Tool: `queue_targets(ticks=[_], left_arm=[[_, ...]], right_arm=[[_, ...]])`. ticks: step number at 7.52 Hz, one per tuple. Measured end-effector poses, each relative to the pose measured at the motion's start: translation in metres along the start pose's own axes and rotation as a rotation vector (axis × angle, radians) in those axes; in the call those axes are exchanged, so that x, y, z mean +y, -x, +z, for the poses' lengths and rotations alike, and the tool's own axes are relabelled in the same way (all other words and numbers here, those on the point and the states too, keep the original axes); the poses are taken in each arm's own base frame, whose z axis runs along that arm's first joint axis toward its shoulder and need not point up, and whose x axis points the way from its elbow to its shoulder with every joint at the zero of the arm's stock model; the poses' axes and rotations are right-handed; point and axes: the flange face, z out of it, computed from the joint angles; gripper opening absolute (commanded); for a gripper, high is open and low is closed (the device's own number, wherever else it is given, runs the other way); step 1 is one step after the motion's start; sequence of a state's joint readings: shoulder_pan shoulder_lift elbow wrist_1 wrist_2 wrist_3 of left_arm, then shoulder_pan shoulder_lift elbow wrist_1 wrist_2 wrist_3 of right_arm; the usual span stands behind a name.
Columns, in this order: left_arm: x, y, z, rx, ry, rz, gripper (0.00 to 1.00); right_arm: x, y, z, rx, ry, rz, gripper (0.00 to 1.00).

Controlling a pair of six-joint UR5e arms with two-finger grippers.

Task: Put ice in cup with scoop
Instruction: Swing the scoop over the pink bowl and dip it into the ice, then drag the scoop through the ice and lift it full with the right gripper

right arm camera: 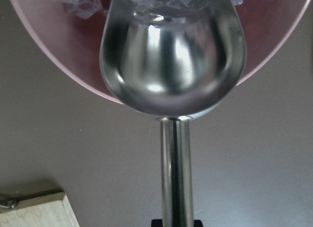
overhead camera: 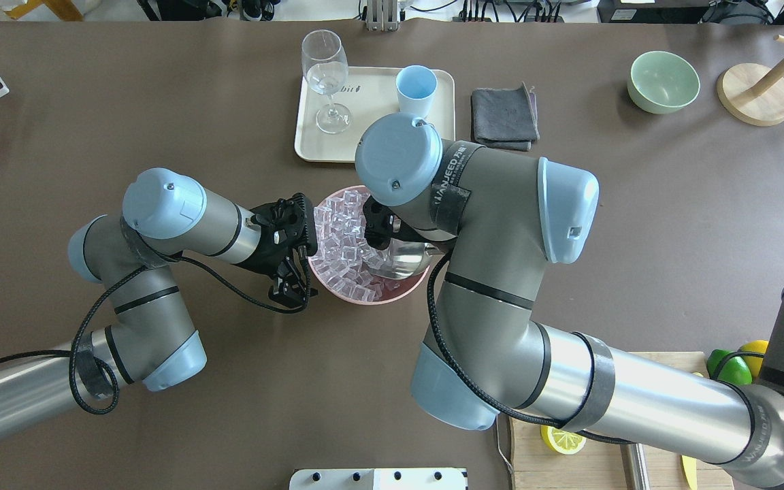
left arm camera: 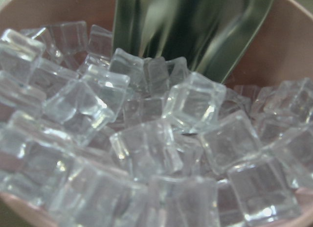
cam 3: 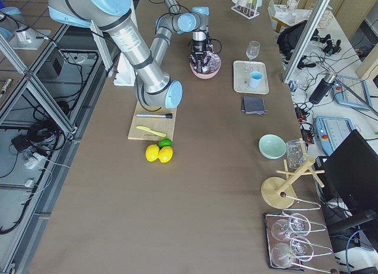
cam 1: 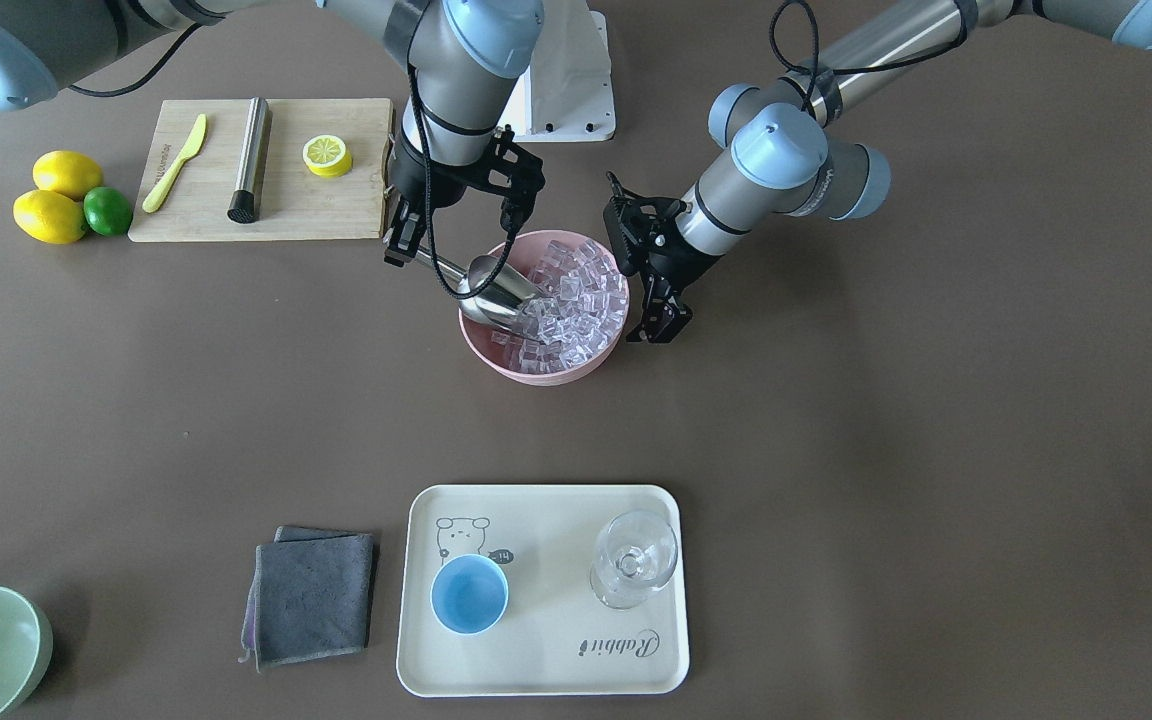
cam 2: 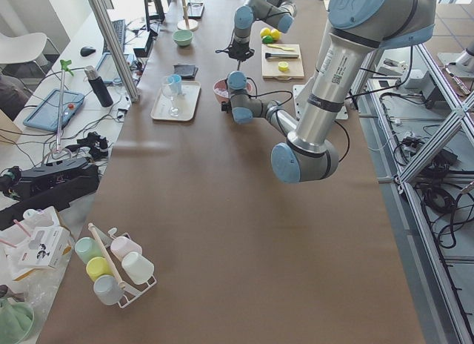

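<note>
Status: scooping step, load not confirmed.

- Right gripper (cam 1: pixel 406 250): fingers clamped on the tail end of the scoop (cam 1: pixel 496 290) handle. The right wrist cam shows the handle running straight up from my jaws to the trough (right arm camera: pixel 171 60).
- On the front-facing view the scoop enters the pink bowl (cam 1: pixel 536 375) from its 9 o'clock, mouth tipped down into the ice (cam 1: pixel 576 300). A few cubes sit at the lip. I can't tell if any are properly inside the trough.
- Left gripper (cam 1: pixel 661 325): just outside the bowl rim at its 3 o'clock, apparently not touching it. I can't tell whether those fingers are apart or together. Its wrist cam looks across the cubes (left arm camera: pixel 146 153) at the scoop blade (left arm camera: pixel 195 31) on the far side.
- Cup (cam 1: pixel 469 594): on the tray (cam 1: pixel 546 670), roughly 6 o'clock from the bowl and well apart from it. Its inside looks bare blue, so I judge nothing is delivered yet.
- Stemmed glass (cam 1: pixel 633 558): 3 o'clock of the cup, same tray.

My read of the next move:
1. Drive the trough deeper under the pile.
2. Roll the wrist so the mouth comes up level.
3. Lift clear of the rim.
4. Carry toward 6 o'clock and tip over the cup.

Watch items: the cup mouth looks narrow against the trough, so pour slowly from the tip. Stay off the glass. The cubes look slick, so keep the trough level in transit.
</note>
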State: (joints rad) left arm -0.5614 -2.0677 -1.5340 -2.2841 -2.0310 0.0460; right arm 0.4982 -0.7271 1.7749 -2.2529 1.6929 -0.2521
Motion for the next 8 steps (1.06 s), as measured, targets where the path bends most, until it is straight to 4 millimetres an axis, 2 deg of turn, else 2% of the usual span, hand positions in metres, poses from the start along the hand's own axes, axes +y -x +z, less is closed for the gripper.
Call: queue_targets(ticks=[2, 4, 8], left_arm=[[0.001, 0.000, 0.000, 0.000, -0.001, 0.001, 0.99], [0.002, 0.000, 0.000, -0.001, -0.002, 0.001, 0.99], [0.001, 0.001, -0.001, -0.002, -0.004, 0.000, 0.99]], right_arm=[[0.007, -0.001, 0.021, 0.016, -0.087, 0.022, 0.00], [0.010, -0.001, 0.030, 0.009, -0.177, 0.068, 0.00], [0.033, -0.013, 0.029, -0.050, -0.320, 0.110, 0.00]])
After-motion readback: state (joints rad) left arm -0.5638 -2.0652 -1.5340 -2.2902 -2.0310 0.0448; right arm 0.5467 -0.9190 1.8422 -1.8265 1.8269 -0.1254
